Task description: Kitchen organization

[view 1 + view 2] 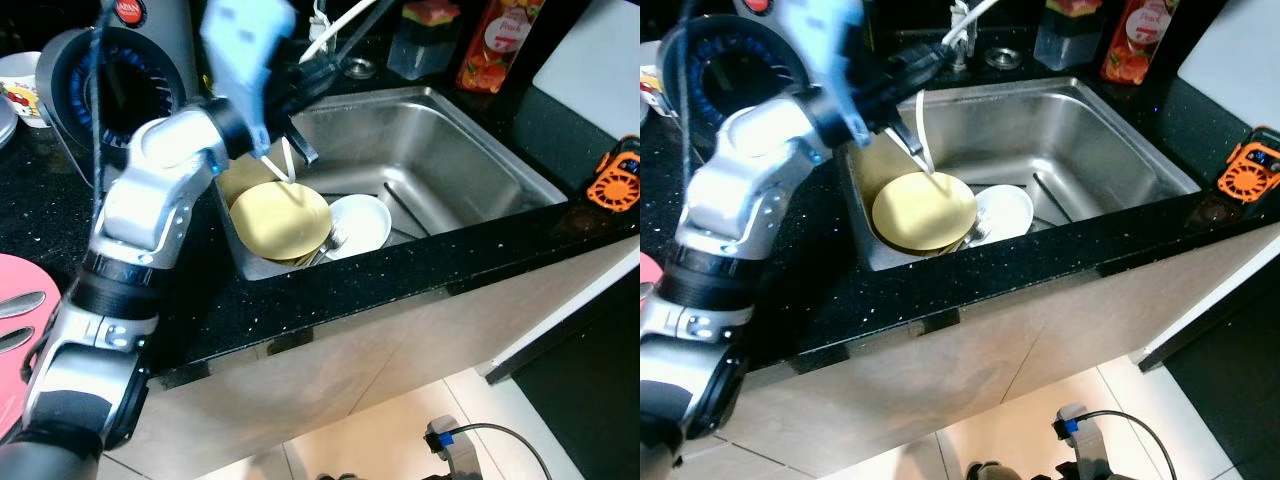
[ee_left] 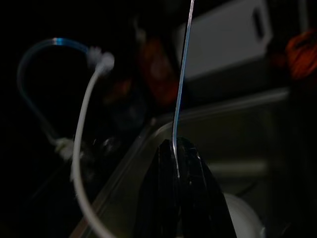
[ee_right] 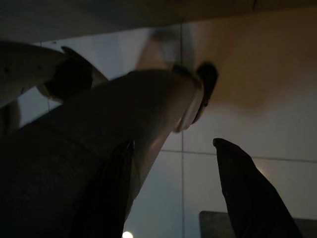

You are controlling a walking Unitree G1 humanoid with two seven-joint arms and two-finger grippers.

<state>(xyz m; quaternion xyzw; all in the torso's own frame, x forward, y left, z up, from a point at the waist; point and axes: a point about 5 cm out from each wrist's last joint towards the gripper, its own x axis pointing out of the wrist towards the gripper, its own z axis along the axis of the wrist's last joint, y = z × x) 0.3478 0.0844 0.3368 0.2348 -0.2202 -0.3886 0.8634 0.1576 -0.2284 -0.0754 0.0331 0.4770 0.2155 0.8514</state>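
In the eye view I had the left claw (image 1: pixel 300 150) over the sink (image 1: pixel 450 150), clenched on a long, thin utensil, held up to clear the yellow plate (image 1: pixel 280 220). The left wrist view showed its fingers (image 2: pixel 181 198) pinching that thin utensil. In the right wrist view the right claw (image 3: pixel 173 188) hung released above the floor (image 3: pixel 237 99).
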